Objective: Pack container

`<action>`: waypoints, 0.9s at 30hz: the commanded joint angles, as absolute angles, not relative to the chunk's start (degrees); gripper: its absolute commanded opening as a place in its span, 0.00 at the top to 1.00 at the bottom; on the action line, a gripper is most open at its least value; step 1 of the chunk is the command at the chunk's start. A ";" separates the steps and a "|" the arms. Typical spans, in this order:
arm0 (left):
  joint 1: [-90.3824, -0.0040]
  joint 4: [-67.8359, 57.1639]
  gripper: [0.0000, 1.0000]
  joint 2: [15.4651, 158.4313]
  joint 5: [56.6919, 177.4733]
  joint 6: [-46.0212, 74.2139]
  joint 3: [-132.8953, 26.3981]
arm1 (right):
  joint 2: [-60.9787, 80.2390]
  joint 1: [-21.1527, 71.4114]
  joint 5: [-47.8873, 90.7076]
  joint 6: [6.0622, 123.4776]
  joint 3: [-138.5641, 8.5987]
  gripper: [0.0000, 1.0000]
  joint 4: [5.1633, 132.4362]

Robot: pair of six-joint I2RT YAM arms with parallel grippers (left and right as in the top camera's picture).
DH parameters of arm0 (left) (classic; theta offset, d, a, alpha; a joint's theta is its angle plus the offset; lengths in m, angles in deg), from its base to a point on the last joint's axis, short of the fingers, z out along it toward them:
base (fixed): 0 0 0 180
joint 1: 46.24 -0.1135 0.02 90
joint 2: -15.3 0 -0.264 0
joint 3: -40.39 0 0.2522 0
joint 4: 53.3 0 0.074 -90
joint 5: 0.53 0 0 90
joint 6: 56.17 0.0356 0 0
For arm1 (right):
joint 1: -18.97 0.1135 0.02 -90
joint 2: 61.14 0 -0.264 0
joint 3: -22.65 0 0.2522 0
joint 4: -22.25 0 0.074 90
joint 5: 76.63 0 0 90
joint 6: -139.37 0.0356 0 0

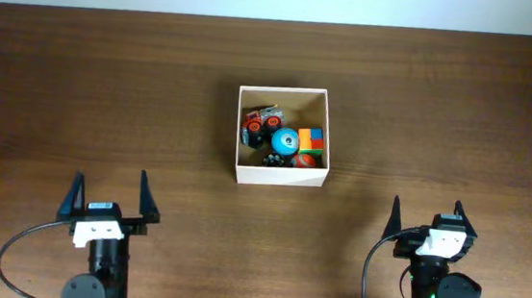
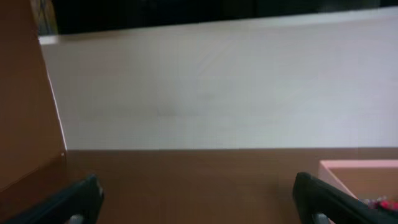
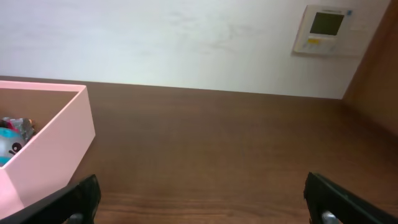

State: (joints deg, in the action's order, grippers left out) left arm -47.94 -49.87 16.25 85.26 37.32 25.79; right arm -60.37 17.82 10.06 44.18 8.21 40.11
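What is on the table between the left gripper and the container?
Nothing. In the overhead view, only bare wooden table lies between the open left gripper and the container.

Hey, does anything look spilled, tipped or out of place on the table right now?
Nothing stands out. The container sits upright on the table with the toys inside it, none on the wood. The left gripper and right gripper are open, apart from it.
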 commanded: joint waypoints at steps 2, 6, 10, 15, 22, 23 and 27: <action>-48.29 -47.38 0.01 15.57 86.26 38.02 26.14 | -60.93 17.38 10.38 43.63 8.58 0.01 40.53; -48.29 -41.83 0.01 15.57 86.29 38.02 26.14 | -60.93 17.38 10.38 43.63 8.58 0.01 40.53; -48.29 -34.96 0.01 15.57 87.18 38.02 26.14 | -60.96 17.38 10.36 43.63 8.58 0.01 40.53; -48.29 -34.77 0.01 15.57 89.85 41.93 26.11 | -60.93 17.38 10.38 43.63 8.58 0.01 40.53; -48.26 -34.96 0.01 15.68 92.25 45.25 26.09 | -60.93 17.38 10.38 43.63 8.58 0.01 40.53; -48.26 -34.96 0.01 15.84 92.34 45.03 26.09 | -60.93 17.38 10.36 43.63 8.58 0.01 40.53; -48.29 -34.98 0.01 17.26 92.71 45.08 26.09 | -60.93 17.38 10.38 43.63 8.58 0.01 40.53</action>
